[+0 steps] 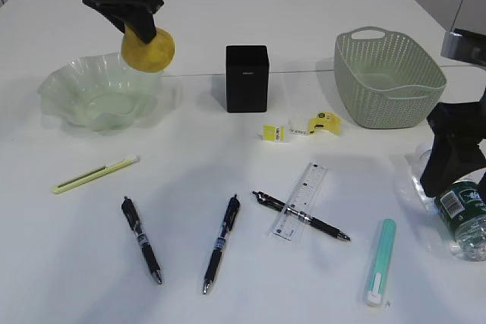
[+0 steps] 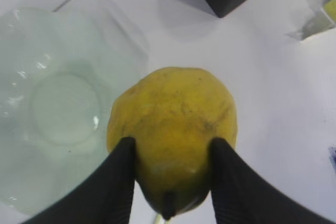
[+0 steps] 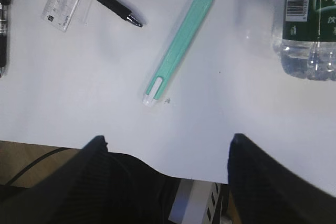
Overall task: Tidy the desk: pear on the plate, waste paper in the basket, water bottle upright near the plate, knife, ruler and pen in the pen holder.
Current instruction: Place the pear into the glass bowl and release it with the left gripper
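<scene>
1. Left gripper (image 2: 170, 174): both black fingers (image 2: 118, 182) are pressed against opposite flanks of the pear (image 1: 149, 49), pinching it. The pear is carried clear of the desk (image 1: 228, 263), with its dark stem pointing back between the fingers in the left wrist view.
2. Pear position: in the exterior view it hangs at the 2 o'clock edge of the plate (image 1: 64, 85), over the ruffled rim. The plate's centre is bare.
3. Right gripper (image 3: 168, 148): jaws spread wide, nothing between them. It hovers over the near right part of the desk.
4. Water bottle (image 1: 463, 218): lying on its side at the far right desk edge, at 3 o'clock from the ruler, partly hidden by the right arm.
5. Pen holder (image 1: 247, 77): upright at desk centre, between plate and basket (image 1: 391, 81).
6. Waste paper (image 1: 304, 127): lies flat on the desk at 4 o'clock from the pen holder, just beside the basket's near left corner, outside it.
7. Ruler (image 1: 301, 201): flat on the desk, with a black pen (image 1: 301, 216) lying across it.
8. Two more black pens (image 1: 141, 239) (image 1: 222, 243) lie at 7 and 6 o'clock from the pen holder, apart from each other.
9. Yellow-green knife (image 1: 94, 174) lies at 6 o'clock from the plate; teal knife (image 1: 380, 261) lies at 4 o'clock from the ruler.
</scene>
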